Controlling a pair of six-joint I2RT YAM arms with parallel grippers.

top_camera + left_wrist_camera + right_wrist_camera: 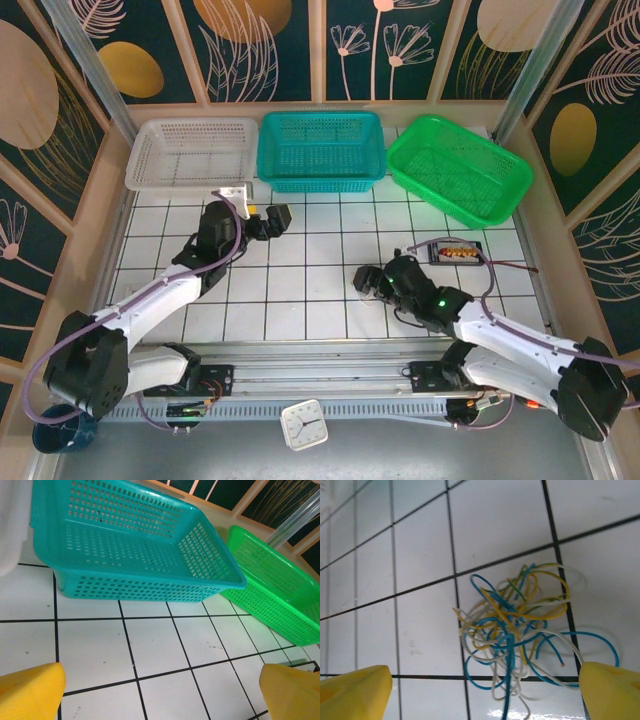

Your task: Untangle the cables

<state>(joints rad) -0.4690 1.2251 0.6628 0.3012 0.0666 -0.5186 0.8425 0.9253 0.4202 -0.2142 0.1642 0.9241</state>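
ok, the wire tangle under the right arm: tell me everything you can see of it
The tangle of thin blue, tan-yellow and whitish-grey wires is a loose knot of short, plastic-coated-looking strands, loops threaded through each other, with blue loops and one bare-tipped end straying right. It lies flat on the white tiled tabletop, over black grid lines. The right end effector hangs open above it, yellow fingers either side, gripping nothing.

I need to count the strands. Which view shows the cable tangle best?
Right wrist: the cables lie close, loops distinct. From the top, the right end effector hides them; the left wrist faces the teal basket.
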